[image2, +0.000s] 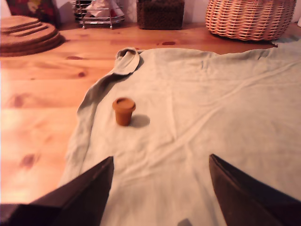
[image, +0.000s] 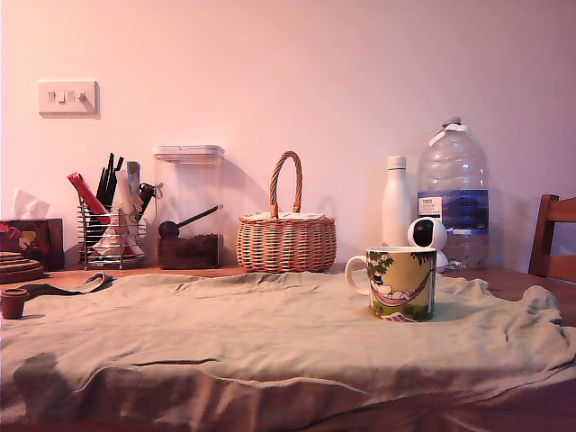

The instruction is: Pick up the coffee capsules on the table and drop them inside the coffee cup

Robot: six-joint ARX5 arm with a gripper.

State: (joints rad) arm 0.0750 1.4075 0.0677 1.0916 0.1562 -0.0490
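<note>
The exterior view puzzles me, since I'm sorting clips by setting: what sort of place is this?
Probably a home kitchen or dining area: a wicker basket, a wire caddy of utensils and a large water bottle stand along the wall behind the cloth-draped table.

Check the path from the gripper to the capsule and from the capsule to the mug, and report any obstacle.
Nothing visible blocks either. In the wrist view the open gripper faces the coffee capsule across bare wrinkled cloth. In the exterior view only cloth lies between the capsule and the coffee cup; the basket and small white camera stand behind.
</note>
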